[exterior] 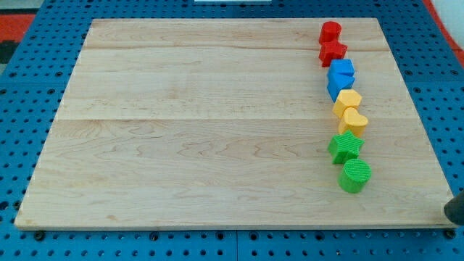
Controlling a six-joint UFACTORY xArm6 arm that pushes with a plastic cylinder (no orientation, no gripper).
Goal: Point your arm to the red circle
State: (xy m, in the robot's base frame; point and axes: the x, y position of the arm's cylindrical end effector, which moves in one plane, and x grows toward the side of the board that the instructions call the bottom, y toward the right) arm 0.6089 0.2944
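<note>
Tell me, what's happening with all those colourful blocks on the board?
Nothing is being pushed right now. The blocks stand in a line down the view's right side of the wooden board: the red circle at the top, then a red star, two blue blocks, two yellow blocks, a green star and a green circle. A dark shape at the bottom right edge may be my rod; my tip itself does not show.

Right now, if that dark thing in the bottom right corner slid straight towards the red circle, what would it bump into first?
Only a dark bit of my arm shows; my tip isn't visible. Heading up-left to the red circle, it would probably hit the blue blocks or red star first, though I can't judge exactly.
</note>
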